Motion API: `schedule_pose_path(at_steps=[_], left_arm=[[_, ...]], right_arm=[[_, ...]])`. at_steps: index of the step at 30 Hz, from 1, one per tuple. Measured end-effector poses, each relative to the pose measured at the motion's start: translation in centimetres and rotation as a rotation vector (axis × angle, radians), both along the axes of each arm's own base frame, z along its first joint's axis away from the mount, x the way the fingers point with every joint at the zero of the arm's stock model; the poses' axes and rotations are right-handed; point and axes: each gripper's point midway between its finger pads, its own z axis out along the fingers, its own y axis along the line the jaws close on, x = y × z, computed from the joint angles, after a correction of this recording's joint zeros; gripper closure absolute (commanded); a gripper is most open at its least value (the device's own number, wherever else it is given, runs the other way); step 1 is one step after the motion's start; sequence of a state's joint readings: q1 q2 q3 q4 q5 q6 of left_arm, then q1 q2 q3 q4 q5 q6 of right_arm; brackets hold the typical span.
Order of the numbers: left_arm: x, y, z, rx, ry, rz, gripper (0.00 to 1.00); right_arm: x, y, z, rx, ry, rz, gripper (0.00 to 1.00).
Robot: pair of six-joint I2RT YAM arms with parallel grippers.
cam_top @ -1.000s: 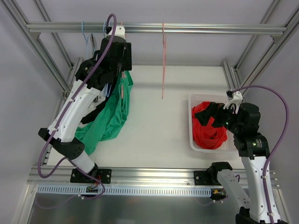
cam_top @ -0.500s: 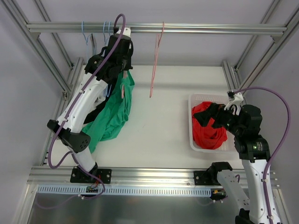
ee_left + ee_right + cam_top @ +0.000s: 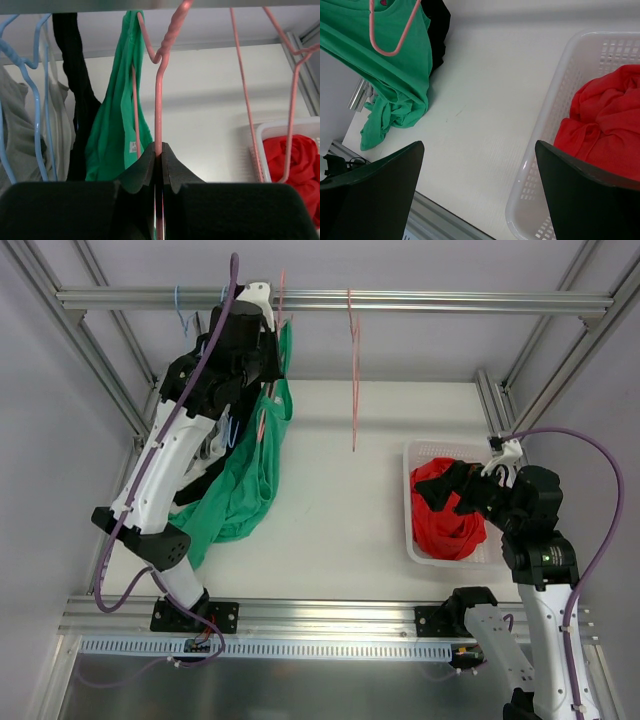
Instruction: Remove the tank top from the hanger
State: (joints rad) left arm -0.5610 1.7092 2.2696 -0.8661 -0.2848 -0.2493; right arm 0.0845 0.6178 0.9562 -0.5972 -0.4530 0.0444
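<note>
Left wrist view: left pincer (image 3: pixel 158 150), the nearer one, clamped on the pink hanger (image 3: pixel 159 100); green tank top (image 3: pixel 117 135) hangs just left, long axis vertical. Right pincer (image 3: pixel 477 150), jaws apart, hovers far off above the basket (image 3: pixel 540 135).

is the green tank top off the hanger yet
Not yet: the tank top hangs by a strap on the pink hanger, pinched in the left gripper.

Hanger (image 3: pixel 158 100) hook cropped at top
</note>
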Motion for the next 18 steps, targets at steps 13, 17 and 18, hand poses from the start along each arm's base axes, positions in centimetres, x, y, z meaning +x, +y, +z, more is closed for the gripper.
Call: schedule_pose_path(at_steps=[13,17,18], left_arm=[[-4.0,-1.1,1.2,-0.138,-0.018,-0.089,1.0],[-6.6,-1.5,1.0,-0.166,-0.023,-0.128,1.0],[-7.3,-1.5,1.0,-0.178,-0.028,-0.138,1.0]], right_arm=[[0.0,0.0,0.3,0.002,-0.021,0.001,0.0],[-0.1,0.3,0.1,0.009,-0.02,0.021,0.0],[-0.1,0.5,0.1,0.014,-0.02,0.034,0.0]])
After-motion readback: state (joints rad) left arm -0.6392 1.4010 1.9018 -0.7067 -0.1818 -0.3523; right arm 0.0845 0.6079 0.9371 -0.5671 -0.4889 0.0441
